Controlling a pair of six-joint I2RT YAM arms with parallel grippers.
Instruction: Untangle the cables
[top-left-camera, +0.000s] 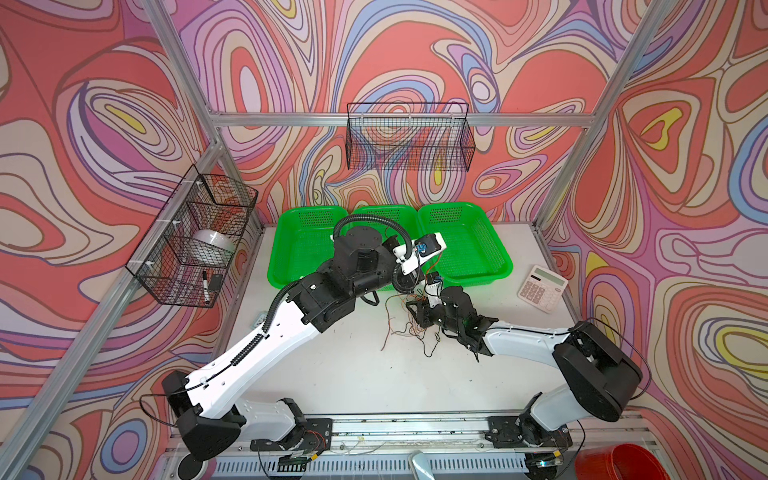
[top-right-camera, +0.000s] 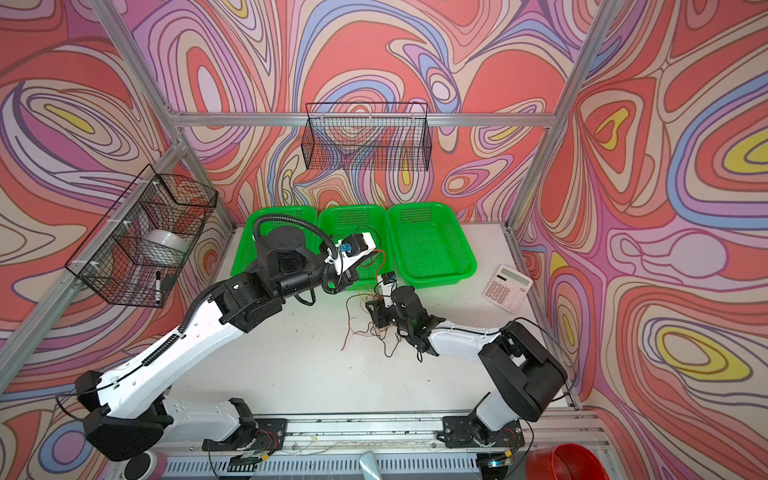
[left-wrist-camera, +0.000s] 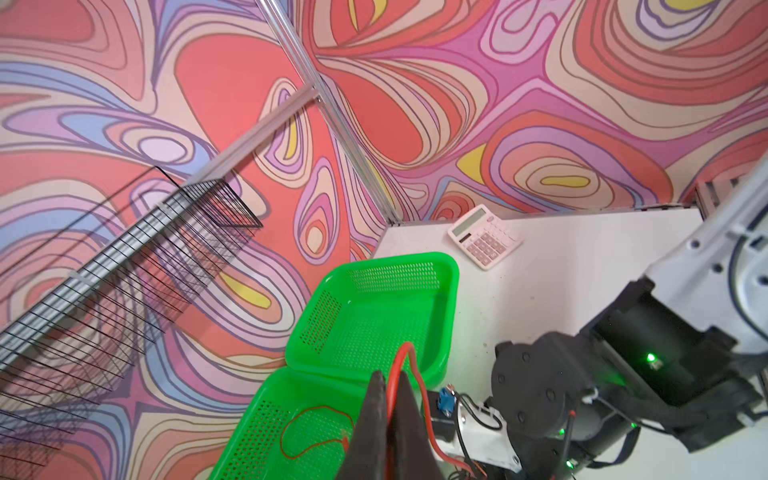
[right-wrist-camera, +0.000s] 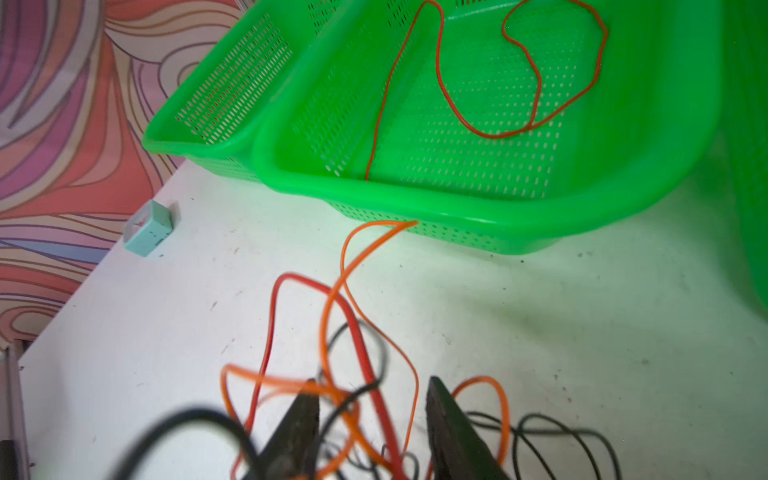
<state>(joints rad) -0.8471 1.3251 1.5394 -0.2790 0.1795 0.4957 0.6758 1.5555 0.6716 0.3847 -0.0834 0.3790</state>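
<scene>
- Cables (top-left-camera: 409, 322): a loose tangle on the worktop (top-left-camera: 332, 374), just in front of the middle green basket (right-wrist-camera: 457, 208); no single long axis, free ends trailing toward the near edge
- Red cable (left-wrist-camera: 408, 345) rises steeply from the tangle to the left gripper (left-wrist-camera: 390, 376); jaws clamped on it
- One orange cable (right-wrist-camera: 519, 83) lies looped inside that basket
- Left arm reaches across, raised over the basket's front rim
- Right arm low, right gripper (right-wrist-camera: 372, 382) down in the tangle; jaws apart, astride red and orange strands, gripping none
</scene>
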